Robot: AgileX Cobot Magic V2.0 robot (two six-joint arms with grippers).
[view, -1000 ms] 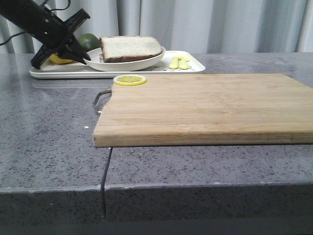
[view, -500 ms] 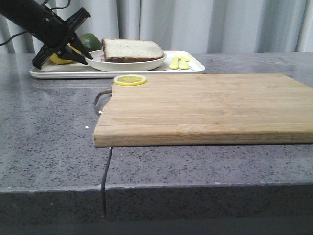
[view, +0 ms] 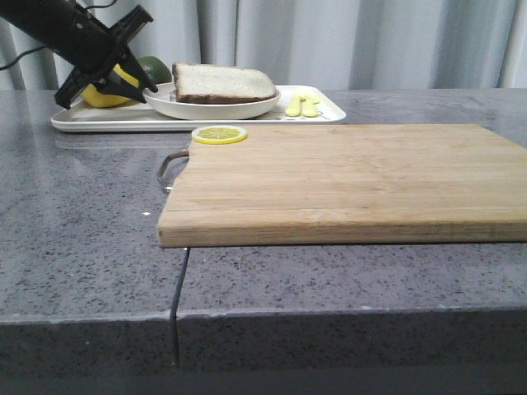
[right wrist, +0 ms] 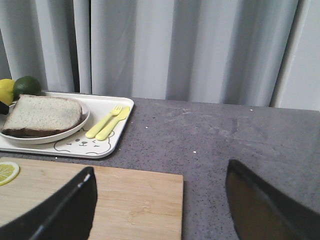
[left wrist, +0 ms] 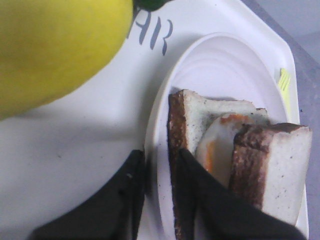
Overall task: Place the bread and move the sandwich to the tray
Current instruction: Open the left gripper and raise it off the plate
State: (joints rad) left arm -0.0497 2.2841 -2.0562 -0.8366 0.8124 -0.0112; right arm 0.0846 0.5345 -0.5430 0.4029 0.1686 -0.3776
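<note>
Front view gives us the sandwich (view: 224, 83) lying on its round white plate (view: 206, 108), and the plate resting on the tray (view: 325, 109) at the far left of the table; we judge the move all but finished, since the load already sits where it belongs. From the left wrist view, the left gripper (left wrist: 159, 170) has its two fingers astride the plate's rim, one outside and one inside against the brown crust; the gap is narrow, though we cannot tell whether it grips or has let go. Beside the plate lie a lemon (view: 105, 92), a green lime (view: 153, 69) and yellow cutlery (view: 301, 104). Nearer us a wooden cutting board (view: 346, 181) carries only a lemon slice (view: 218, 134). The right gripper (right wrist: 160, 205) hangs wide apart and holds nothing, above the board's edge. Grey speckled stone forms the table (view: 82, 239); pale curtains (view: 370, 41) close the room behind.
</note>
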